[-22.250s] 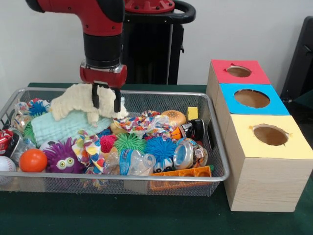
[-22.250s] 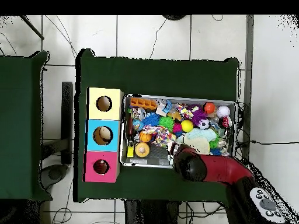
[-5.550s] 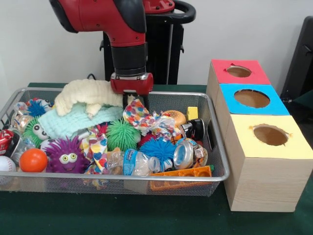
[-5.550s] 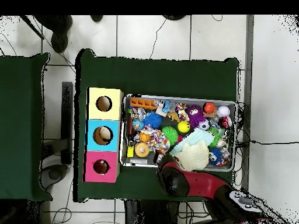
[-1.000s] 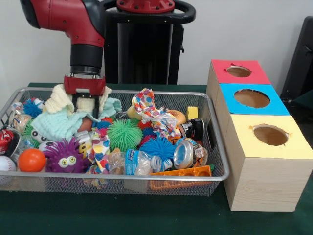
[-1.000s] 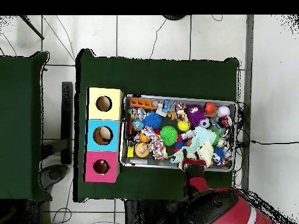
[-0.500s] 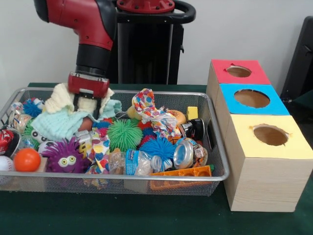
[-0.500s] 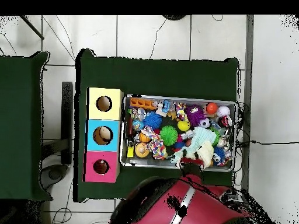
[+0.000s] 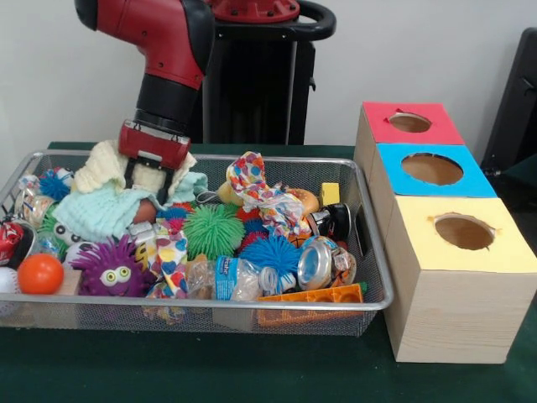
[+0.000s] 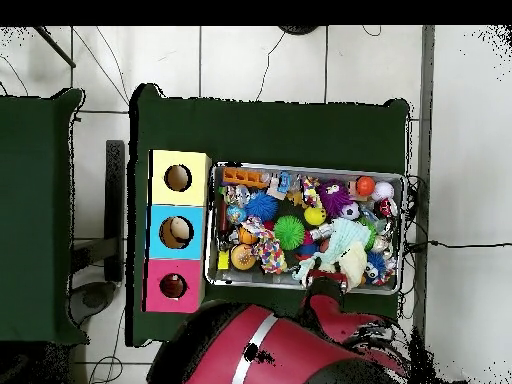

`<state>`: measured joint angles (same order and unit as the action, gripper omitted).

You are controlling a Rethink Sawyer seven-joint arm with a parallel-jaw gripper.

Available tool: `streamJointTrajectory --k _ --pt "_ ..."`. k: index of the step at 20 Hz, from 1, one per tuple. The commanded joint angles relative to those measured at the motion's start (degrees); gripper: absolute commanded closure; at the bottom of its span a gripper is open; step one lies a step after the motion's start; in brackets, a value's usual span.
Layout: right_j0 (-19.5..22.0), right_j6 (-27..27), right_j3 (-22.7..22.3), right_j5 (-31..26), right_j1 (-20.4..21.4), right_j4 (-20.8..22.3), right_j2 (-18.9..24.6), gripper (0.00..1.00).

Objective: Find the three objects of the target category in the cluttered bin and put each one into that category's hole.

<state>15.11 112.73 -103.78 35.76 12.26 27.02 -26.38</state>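
Observation:
The wire mesh bin (image 9: 252,304) is full of toys and cloths; it also shows in the overhead view (image 10: 212,225). My gripper (image 9: 150,179) is at the bin's back left, tilted, open on a cream cloth (image 9: 105,164) that lies over a mint cloth (image 9: 96,214). A tan-brown rounded thing (image 9: 144,211) peeks from under the mint cloth just below the gripper; I cannot tell what it is. No duck or tiger shows. The red box's hole (image 9: 409,122) is at the far right, empty-looking, and shows in the overhead view (image 10: 173,287). In the overhead view my gripper shows at the bin's edge.
The blue box (image 9: 432,169) and yellow box (image 9: 464,232) stand in front of the red one. In the bin are a purple puffer (image 9: 109,270), an orange ball (image 9: 39,274), a green puffer (image 9: 213,231), a blue puffer (image 9: 273,252), a patterned cloth (image 9: 260,193) and a plastic bottle (image 9: 239,279).
The gripper has lowered and tilted, staying on the cream cloth at the back left. The orange ball has rolled a little left. Earlier the gripper was at the bin's back middle.

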Motion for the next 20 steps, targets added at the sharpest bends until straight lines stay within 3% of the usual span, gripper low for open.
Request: streamJointTrajectory --k 1,6,10,16,17,20 --pt "1.97 1.45 7.49 -14.20 -7.16 -5.78 -3.06 0.00" --pt "2.31 1.67 7.64 -11.20 -8.50 -6.48 -3.70 0.00" --pt "4.14 3.02 7.22 -9.64 -8.35 -4.76 -1.32 0.00" --pt "4.99 2.55 8.86 -5.29 -11.54 -4.95 -1.20 0.00" --pt "5.25 2.68 9.03 -5.61 -11.65 -4.52 -1.05 1.00" --pt "5.13 2.28 9.39 -6.48 -11.74 -4.15 -1.16 1.00"
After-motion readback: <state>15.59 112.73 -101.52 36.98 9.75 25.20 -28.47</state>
